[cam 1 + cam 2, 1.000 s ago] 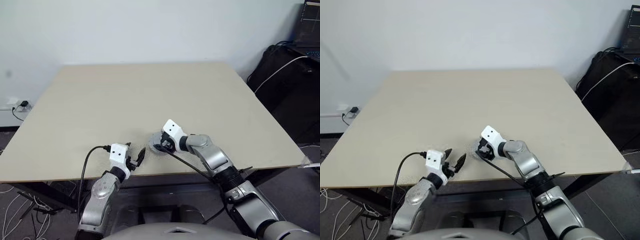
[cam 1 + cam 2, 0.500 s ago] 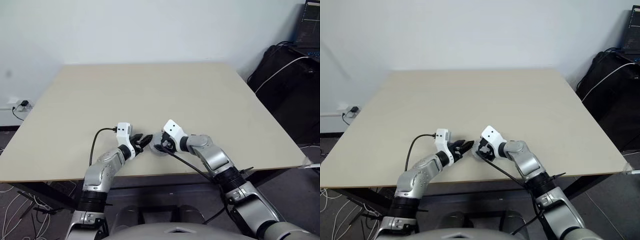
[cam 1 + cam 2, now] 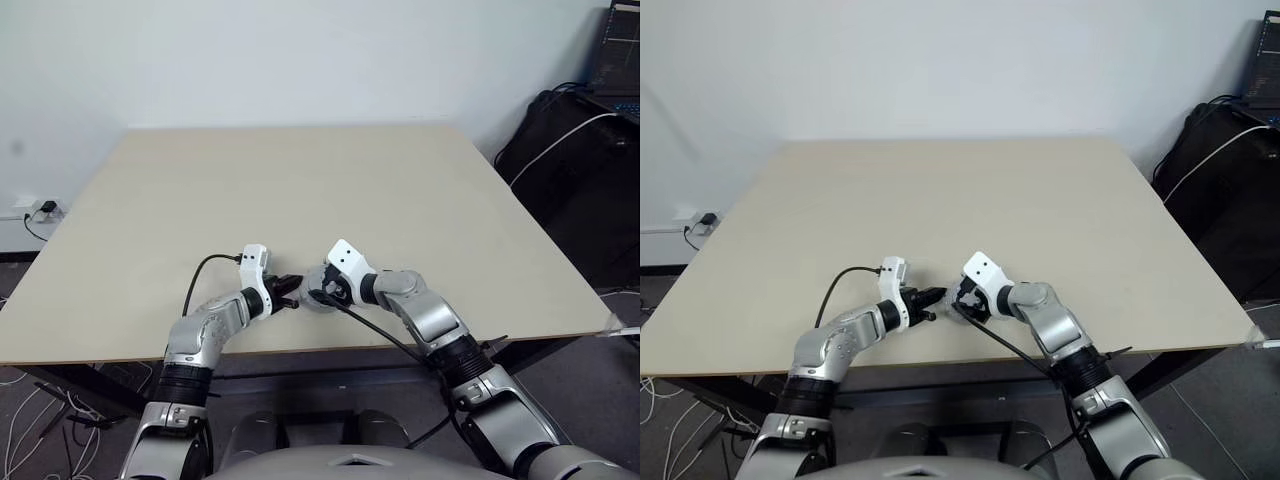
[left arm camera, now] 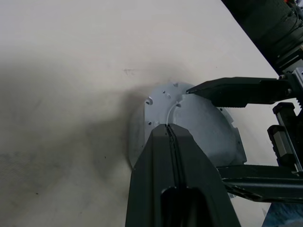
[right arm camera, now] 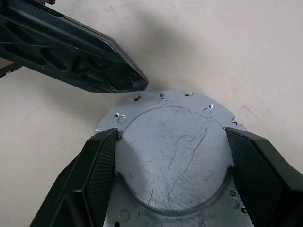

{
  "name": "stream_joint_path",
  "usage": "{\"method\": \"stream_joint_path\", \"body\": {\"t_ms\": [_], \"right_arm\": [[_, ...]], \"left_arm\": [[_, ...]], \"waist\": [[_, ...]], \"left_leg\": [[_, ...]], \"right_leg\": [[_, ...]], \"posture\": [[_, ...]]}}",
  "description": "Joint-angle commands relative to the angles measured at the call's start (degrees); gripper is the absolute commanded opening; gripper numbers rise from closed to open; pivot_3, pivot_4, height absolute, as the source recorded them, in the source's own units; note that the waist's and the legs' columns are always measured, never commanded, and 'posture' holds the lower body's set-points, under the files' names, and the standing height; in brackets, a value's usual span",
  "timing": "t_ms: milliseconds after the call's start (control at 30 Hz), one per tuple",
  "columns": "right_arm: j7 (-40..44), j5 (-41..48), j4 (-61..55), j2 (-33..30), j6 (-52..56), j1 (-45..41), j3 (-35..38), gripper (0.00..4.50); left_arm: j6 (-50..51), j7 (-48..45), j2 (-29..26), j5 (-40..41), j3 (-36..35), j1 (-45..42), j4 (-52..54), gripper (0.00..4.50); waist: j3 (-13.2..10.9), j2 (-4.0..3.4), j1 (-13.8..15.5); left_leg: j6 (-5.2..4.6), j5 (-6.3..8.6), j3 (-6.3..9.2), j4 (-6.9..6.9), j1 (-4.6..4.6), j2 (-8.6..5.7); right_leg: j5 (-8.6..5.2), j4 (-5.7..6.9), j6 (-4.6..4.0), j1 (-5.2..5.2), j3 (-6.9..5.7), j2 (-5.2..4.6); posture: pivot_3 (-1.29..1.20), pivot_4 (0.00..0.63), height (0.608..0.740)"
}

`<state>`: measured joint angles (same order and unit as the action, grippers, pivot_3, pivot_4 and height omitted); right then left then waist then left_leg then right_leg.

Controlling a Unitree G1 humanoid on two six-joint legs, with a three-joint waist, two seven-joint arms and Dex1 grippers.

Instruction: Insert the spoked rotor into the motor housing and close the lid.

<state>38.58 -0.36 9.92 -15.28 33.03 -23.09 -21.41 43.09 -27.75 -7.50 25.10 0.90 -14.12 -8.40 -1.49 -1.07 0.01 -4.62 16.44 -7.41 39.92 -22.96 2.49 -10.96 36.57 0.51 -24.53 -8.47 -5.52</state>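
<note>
Here the lid, a round grey metal disc with a smooth scratched raised face and small holes round its flange, lies near the table's near edge, slightly left of centre, and appears to rest on top of the motor housing. The right gripper straddles it, its two black fingers spread wide and pressed against opposite sides of the raised round part, so it grasps the lid. The left gripper reaches in from the left with its fingers clenched together into a single point, holding nothing; its tip sits over the lid's left rim, touching it or just above, which cannot be told. In the head views the two grippers meet tip to tip over the disc. The rest of the pale tabletop is bare, with a white wall behind it and dark bags and cables on the floor at the far right
</note>
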Motion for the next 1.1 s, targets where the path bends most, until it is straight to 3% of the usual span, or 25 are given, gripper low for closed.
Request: {"method": "stream_joint_path", "body": {"t_ms": [33, 400, 533, 767, 867, 1100], "right_arm": [[0.45, -0.41, 0.71, -0.99, 2.11, 1.28, -0.46, 3.22], [0.78, 0.9, -2.22, -1.83, 2.91, 3.07, 1.57, 3.22], [3.0, 3.72, -6.29, -4.69, 5.06, 5.11, 4.08, 4.46], [4.41, 7.57, -11.28, -9.0, 7.29, 7.4, 8.39, 4.46], [3.48, 13.15, -13.86, -7.5, 9.93, 8.2, 14.59, 4.46], [-8.57, 23.37, -14.4, 2.65, 25.22, 6.7, 29.22, 4.46]], "left_arm": [[1.16, -1.22, -0.7, -0.8, 1.66, -2.22, -0.68, 0.01], [4.76, -2.11, -0.25, -2.59, 5.03, -4.37, -2.62, 0.01], [4.91, -2.61, -0.24, -2.96, 5.5, -4.11, -2.44, 0.0], [4.72, -3.02, -0.35, -3.3, 5.68, -3.65, -2.64, 0.0], [4.61, -2.98, -0.23, -3.41, 5.87, -3.45, -2.44, 0.0], [4.6, -3.31, -0.23, -3.26, 6.12, -3.07, -1.75, 0.0]], "waist": [[0.0, 0.0, 0.0], [0.0, 0.0, 0.25], [0.02, 0.02, 0.45], [0.01, 0.06, 0.43], [-0.01, 0.07, 0.58], [-0.02, 0.08, 0.75]], "left_leg": [[0.0, 0.0, 0.0, 0.0, 0.0, 0.0], [0.07, 0.04, 0.02, 0.0, 0.0, -0.04], [0.11, 0.02, 0.01, 0.0, 0.0, -0.08], [-0.1, 0.2, 0.01, -0.01, 0.0, -0.06], [-0.09, 0.2, 0.07, -0.03, -0.02, -0.06], [-0.09, 0.2, 0.07, -0.04, -0.04, -0.04]], "right_leg": [[0.0, 0.0, 0.0, 0.0, 0.0, 0.0], [0.0, -0.06, 0.01, 0.02, 0.0, -0.04], [0.04, -0.26, 0.11, 0.08, 0.0, -0.06], [0.12, -0.47, 0.22, 0.13, 0.01, -0.07], [0.11, -0.48, 0.22, 0.12, -0.02, -0.06], [0.12, -0.48, 0.22, 0.11, -0.01, -0.06]], "posture": [[0.0, 0.0, 0.74], [0.0, 0.0, 0.74], [0.0, 0.0, 0.74], [0.0, 0.0, 0.74], [0.0, 0.0, 0.74], [0.0, 0.0, 0.74]]}}
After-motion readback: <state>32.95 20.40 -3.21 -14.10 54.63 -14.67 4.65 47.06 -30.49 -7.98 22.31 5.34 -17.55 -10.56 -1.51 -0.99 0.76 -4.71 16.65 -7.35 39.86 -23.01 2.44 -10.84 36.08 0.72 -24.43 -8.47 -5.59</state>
